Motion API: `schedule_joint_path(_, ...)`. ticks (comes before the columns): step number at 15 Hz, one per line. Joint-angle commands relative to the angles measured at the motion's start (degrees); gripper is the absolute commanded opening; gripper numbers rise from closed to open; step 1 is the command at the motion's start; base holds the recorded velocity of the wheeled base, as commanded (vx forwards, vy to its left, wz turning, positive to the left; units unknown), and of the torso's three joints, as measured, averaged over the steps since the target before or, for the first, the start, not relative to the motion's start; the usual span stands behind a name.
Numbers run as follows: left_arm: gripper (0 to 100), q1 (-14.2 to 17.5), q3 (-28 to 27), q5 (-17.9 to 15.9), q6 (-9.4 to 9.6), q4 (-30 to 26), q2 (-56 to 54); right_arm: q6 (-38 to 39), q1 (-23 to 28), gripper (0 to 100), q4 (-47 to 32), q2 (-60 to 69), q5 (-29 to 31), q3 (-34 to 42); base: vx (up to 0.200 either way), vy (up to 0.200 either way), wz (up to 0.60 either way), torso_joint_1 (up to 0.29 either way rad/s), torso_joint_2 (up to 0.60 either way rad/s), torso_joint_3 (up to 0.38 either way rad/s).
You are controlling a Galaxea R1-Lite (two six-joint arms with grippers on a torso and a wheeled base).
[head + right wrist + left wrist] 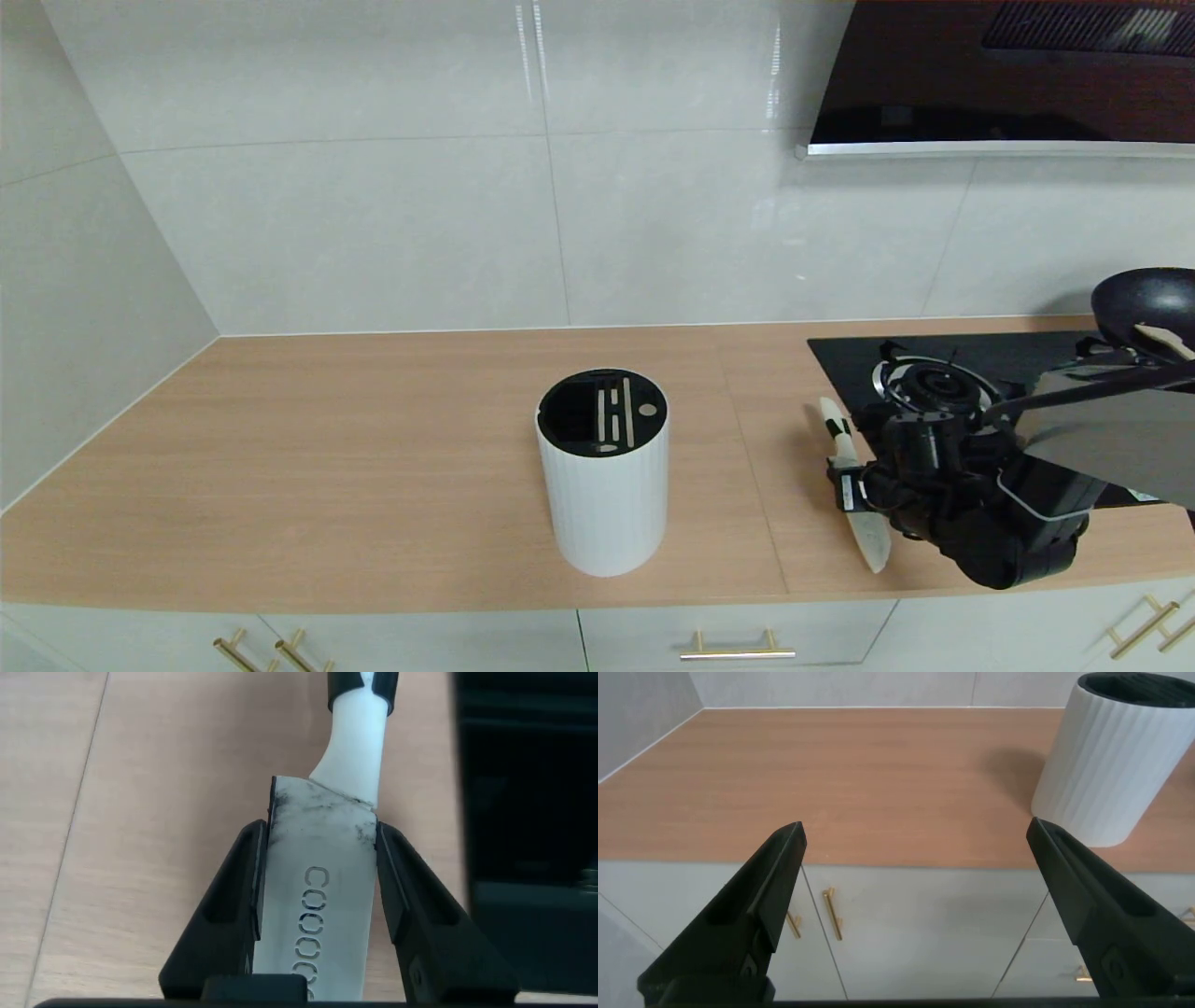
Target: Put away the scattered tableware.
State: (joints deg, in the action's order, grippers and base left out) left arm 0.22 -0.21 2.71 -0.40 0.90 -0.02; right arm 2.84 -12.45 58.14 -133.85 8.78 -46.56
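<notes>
Where the tabletop (373,448) meets the black hob (840,359) on the right, a knife (845,439) lies with its white, black-banded handle pointing far and its pale blade pointing toward the near edge. The right hand (854,490) sits over the blade just past the handle. In the right wrist view the knife (322,859) runs between the two dark fingers (234,896) of the right hand (320,840), which press against the blade's two edges and clamp it. A row of small oval cut-outs shows on the blade between them.

Well left of the knife, near the middle of the tabletop, a white ribbed holder (607,485) stands upright. Its black top has one large square opening on the left and several narrow slots beside it. Whether anything sits inside cannot be told.

The left hand (917,831) hovers off the near edge of the tabletop, fingers spread wide apart and holding nothing, with the holder (1106,765) farther off to its right. A black pan (1144,299) rests at the far right over the hob.
</notes>
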Motion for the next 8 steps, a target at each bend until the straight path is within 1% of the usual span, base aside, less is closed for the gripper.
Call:
schedule_joint_path(1,100,0.0,-2.1,-1.1,-0.13,1.2,0.0,-0.1,0.0,0,0.4,5.0,1.1,0.1,0.000,0.000,0.00,0.000,0.00,0.000)
schedule_joint_path(2,100,-0.5,-7.6,-9.3,-0.13,-0.7,2.5,-0.3,0.0,0,0.0,7.5,1.2,-0.8,0.000,0.000,0.00,0.000,0.00,0.000)
schedule_joint_path(3,100,-0.7,-11.4,-13.8,-0.04,-2.8,6.3,-0.8,0.0,0,-0.2,8.3,1.2,-2.3,0.000,0.000,0.00,0.000,0.00,0.000)
schedule_joint_path(4,100,-0.7,-19.7,-19.3,-0.13,-5.3,16.1,-2.0,0.0,0,-2.9,10.1,1.2,-6.1,0.000,0.000,0.00,0.000,0.00,0.000)
schedule_joint_path(5,100,-0.7,-24.8,-21.6,-0.13,-5.1,23.9,-2.0,0.0,0,-5.6,11.4,1.2,-8.8,0.000,0.000,0.00,0.000,0.00,0.000)
schedule_joint_path(6,100,-0.7,-30.8,-23.5,0.40,-5.1,32.9,-2.0,-0.1,0,-7.9,12.3,1.2,-12.0,0.000,0.000,0.00,0.000,0.00,0.000)
schedule_joint_path(7,100,-0.8,-36.4,-24.5,1.02,-5.0,41.8,-2.3,-0.2,0,-7.8,12.4,1.3,-14.9,0.000,0.000,0.00,0.000,0.00,0.000)
schedule_joint_path(8,100,-0.8,-40.7,-24.4,1.19,-4.7,48.5,-2.2,-0.6,0,-7.7,13.1,1.4,-16.2,0.000,0.000,0.00,0.000,0.00,0.000)
